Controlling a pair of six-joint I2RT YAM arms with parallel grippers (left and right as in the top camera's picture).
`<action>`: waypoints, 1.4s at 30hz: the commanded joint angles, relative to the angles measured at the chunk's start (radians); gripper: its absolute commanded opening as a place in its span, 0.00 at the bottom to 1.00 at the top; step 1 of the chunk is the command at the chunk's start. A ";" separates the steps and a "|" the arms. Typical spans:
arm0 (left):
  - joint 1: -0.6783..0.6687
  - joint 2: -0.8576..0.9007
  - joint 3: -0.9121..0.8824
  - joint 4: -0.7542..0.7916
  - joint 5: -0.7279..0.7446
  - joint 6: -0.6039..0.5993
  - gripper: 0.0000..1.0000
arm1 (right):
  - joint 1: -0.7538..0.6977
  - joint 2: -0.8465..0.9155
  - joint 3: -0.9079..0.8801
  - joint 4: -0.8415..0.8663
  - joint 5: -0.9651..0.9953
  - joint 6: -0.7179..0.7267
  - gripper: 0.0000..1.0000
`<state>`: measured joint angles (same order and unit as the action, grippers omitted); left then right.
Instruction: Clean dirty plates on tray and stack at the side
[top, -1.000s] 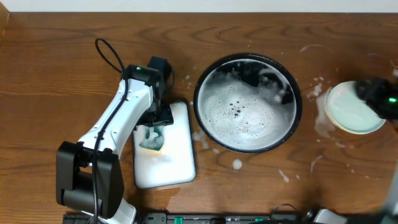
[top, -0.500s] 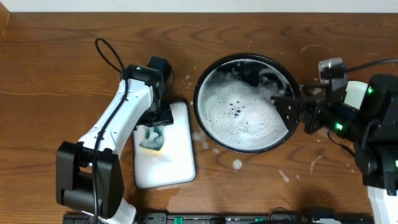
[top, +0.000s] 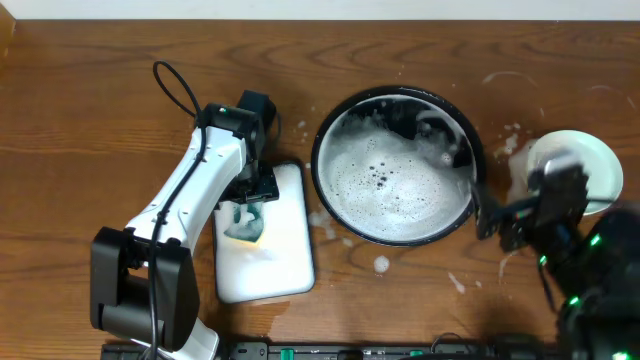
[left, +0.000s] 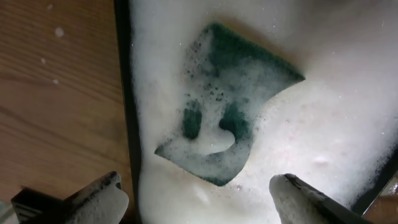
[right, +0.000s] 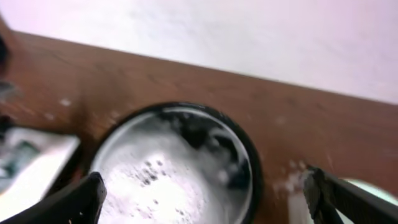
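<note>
The black tray (top: 318, 165) holds white soapy foam, and no plate shows through it. It also shows in the lower middle of the right wrist view (right: 245, 155). A pale mint-green plate (top: 592, 160) sits on the wet wood at the right side; I see no red smear on it. My right gripper (top: 492, 218) is open and empty, just off the tray's front-right rim, blurred; in its own view (right: 208, 199) the jaws are spread wide toward the tray. My left gripper (top: 248, 203) is open and empty over a green sponge (left: 230, 106); its foam-coated fingers (left: 202, 200) frame the sponge's near edge.
The sponge (top: 243, 225) lies in a white rounded-rectangle tray (top: 285, 265) full of foam, left of the black tray. White soap splashes (top: 381, 264) dot the brown table in front of and to the right of the black tray. A black cable (top: 175, 85) loops at the back left.
My right arm moved from over the plate at the right to the tray's right rim, then toward the front-right of the tray, uncovering the plate. The left arm has not moved.
</note>
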<state>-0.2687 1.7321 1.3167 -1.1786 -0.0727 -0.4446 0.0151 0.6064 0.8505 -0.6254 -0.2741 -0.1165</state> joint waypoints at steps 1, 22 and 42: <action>0.005 0.000 0.001 -0.005 0.001 -0.001 0.81 | 0.007 -0.123 -0.169 0.021 0.076 -0.020 0.99; 0.005 0.000 0.001 -0.005 0.001 -0.001 0.81 | 0.073 -0.602 -0.845 0.573 0.084 -0.020 0.99; 0.005 0.000 0.001 -0.005 0.001 -0.001 0.81 | 0.074 -0.601 -0.845 0.570 0.083 -0.019 0.99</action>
<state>-0.2691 1.7321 1.3167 -1.1778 -0.0734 -0.4446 0.0788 0.0120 0.0101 -0.0559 -0.2005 -0.1246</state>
